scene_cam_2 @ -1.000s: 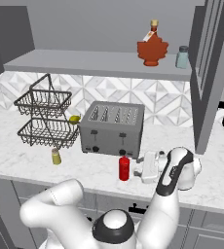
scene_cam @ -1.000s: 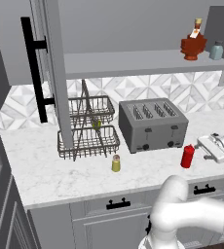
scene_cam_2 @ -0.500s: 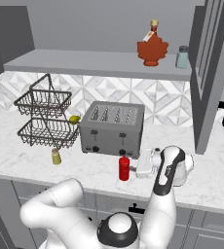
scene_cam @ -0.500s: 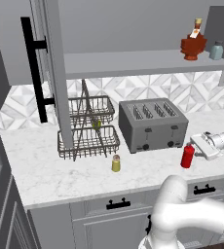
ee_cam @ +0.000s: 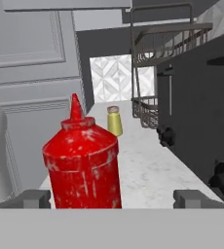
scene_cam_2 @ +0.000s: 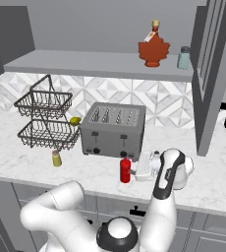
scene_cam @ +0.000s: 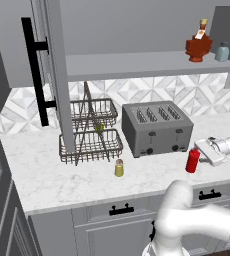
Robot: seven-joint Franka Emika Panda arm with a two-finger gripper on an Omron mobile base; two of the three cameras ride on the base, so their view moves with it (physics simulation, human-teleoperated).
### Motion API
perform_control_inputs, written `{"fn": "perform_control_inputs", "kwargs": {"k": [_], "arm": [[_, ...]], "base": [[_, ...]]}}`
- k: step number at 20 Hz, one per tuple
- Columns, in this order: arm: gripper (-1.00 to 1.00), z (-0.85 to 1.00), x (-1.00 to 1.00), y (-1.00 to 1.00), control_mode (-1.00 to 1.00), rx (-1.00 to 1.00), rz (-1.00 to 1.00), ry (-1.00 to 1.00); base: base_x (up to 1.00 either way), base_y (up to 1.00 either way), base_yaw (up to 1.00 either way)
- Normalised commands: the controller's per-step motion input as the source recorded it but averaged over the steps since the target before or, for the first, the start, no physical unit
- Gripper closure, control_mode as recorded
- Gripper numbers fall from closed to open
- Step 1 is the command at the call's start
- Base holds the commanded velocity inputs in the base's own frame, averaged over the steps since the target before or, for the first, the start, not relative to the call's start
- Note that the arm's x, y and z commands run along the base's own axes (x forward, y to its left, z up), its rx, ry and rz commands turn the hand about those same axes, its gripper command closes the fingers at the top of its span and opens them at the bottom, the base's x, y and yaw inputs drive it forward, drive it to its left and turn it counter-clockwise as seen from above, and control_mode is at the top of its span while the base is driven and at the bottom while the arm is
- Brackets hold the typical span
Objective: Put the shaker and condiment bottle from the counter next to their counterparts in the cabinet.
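Note:
The red condiment bottle (scene_cam: 192,160) stands upright on the white marble counter (scene_cam: 62,180), in front of the toaster's right end. My gripper (scene_cam: 201,152) lies level just right of it, open. In the hand view the bottle (ee_cam: 82,160) fills about the left half of the space between the fingertips (ee_cam: 33,198), almost against the left one, with a wide gap to the right one. The yellowish-green shaker (scene_cam: 119,168) stands alone farther left on the counter, also seen as the shaker (ee_cam: 114,120) beyond the bottle. On the cabinet shelf (scene_cam: 147,65) sit the dark-red leaf-shaped bottle (scene_cam: 198,46) and the pale blue-grey shaker (scene_cam: 222,51).
A grey four-slot toaster (scene_cam: 157,129) stands right behind the red bottle. A two-tier wire basket (scene_cam: 89,132) sits left of it. The open cabinet door with its black bar handle (scene_cam: 34,70) hangs over the counter's left part. Grey drawers (scene_cam: 122,215) run below.
The gripper has slid along the counter toward the red bottle, closing the gap until its open fingertips are just short of the bottle. Bottle and shaker have not moved.

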Motion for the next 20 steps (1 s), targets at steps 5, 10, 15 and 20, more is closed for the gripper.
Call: {"fn": "perform_control_inputs", "kwargs": {"k": [5, 10, 15, 20], "arm": [[-1.00, 0.00, -0.07, 0.18, -1.00, 0.00, 0.00, 0.02], [-1.00, 0.00, -0.11, 0.18, -1.00, 0.00, 0.00, 0.04], [-1.00, -0.03, -0.14, 0.20, -1.00, 0.00, 0.00, 0.03], [1.00, -0.05, -0.02, 0.07, -1.00, 0.00, 0.00, 0.01]], "base": [[0.00, 0.00, 0.00], [0.00, 0.00, 0.00], [0.00, 0.00, 0.00], [0.00, 0.00, 0.00]]}}
